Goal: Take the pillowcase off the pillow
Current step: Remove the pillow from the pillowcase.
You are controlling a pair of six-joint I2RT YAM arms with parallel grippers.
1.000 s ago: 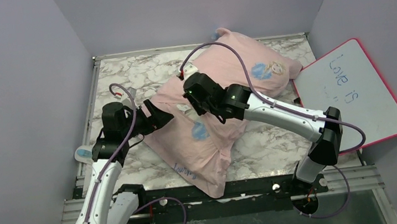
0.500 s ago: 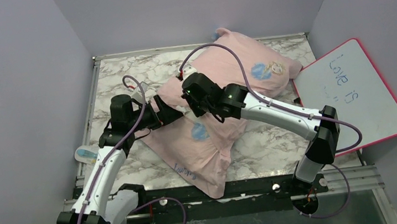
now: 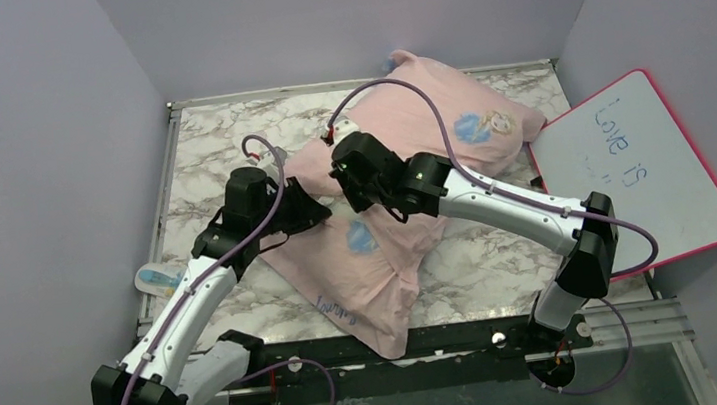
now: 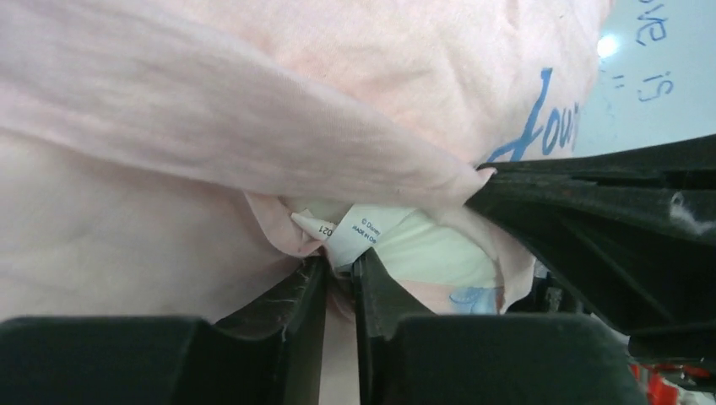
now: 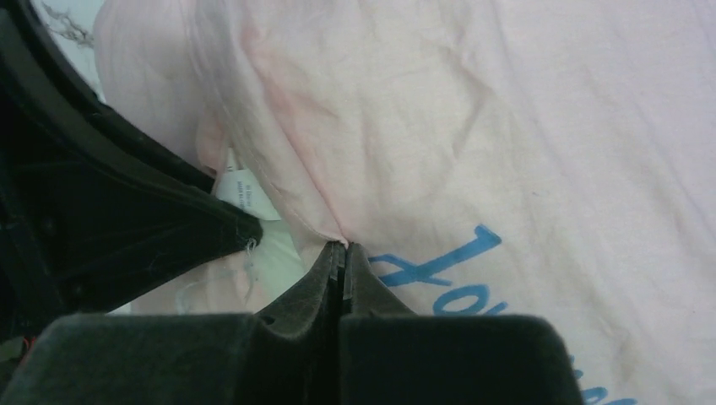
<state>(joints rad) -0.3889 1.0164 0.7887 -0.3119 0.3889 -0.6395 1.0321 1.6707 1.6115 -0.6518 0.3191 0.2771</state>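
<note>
The pale pink pillowcase covers a plump cushion lying slantwise on the marble table. Blue cursive lettering shows on it near the front. My left gripper is at the case's left edge. In the left wrist view it is shut on the pink hem and its white label. A strip of the white pillow shows inside the opening. My right gripper is close beside it and pinches a fold of the pillowcase; its jaws are pressed together on the fabric.
A pink-framed whiteboard leans at the right edge of the table. A small blue and white object lies off the left edge. Lilac walls close in the left, back and right sides.
My left arm has moved right to the pillowcase's opening and its jaws have closed from wide open onto the hem. The right gripper has stayed put, pinching the fabric.
</note>
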